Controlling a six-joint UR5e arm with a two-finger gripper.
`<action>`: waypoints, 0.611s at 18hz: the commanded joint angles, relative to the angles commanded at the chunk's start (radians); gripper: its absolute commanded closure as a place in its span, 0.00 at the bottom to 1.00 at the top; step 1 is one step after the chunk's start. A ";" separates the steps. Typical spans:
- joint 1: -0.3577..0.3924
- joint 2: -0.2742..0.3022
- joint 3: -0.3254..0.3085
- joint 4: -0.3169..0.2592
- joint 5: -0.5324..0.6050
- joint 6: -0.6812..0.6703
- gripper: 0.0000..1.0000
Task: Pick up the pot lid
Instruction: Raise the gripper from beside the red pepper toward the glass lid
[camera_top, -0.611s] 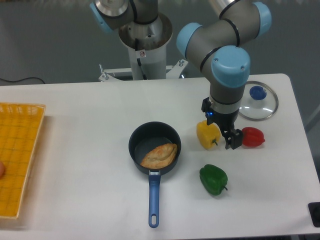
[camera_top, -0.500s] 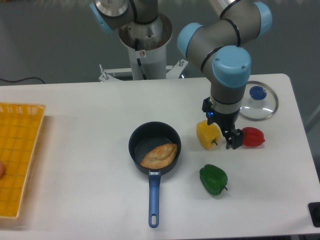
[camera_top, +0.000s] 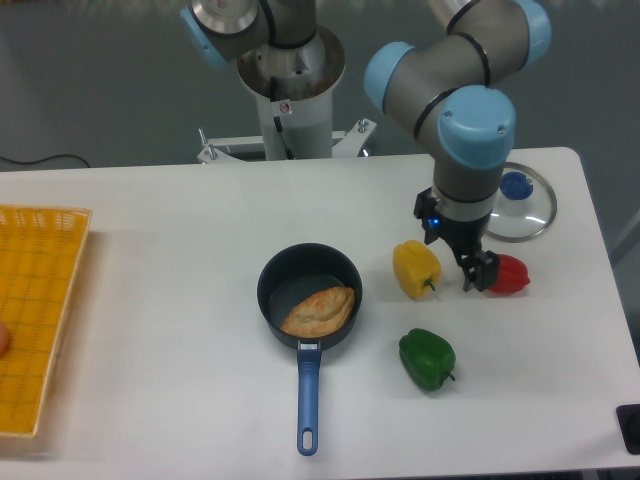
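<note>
Blue-knobbed pot lid: upper right of frame, partly hidden behind the gripper.
Gripper fingers: spread apart, nothing held between them.
Lid relative to fingertips: near, toward the upper right.

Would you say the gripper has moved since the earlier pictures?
Yes, the gripper has shifted rightward in the picture, away from the yellow pepper and toward the lid.

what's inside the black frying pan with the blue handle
One brown, bread-like piece lies in the black, blue-handled frying pan. Whatever is beneath the piece cannot be seen, since it covers that spot.
</note>
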 joint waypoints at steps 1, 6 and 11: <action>0.008 0.003 -0.009 0.003 -0.001 0.000 0.00; 0.060 0.040 -0.055 0.014 0.002 -0.012 0.00; 0.123 0.049 -0.080 0.011 -0.006 -0.018 0.00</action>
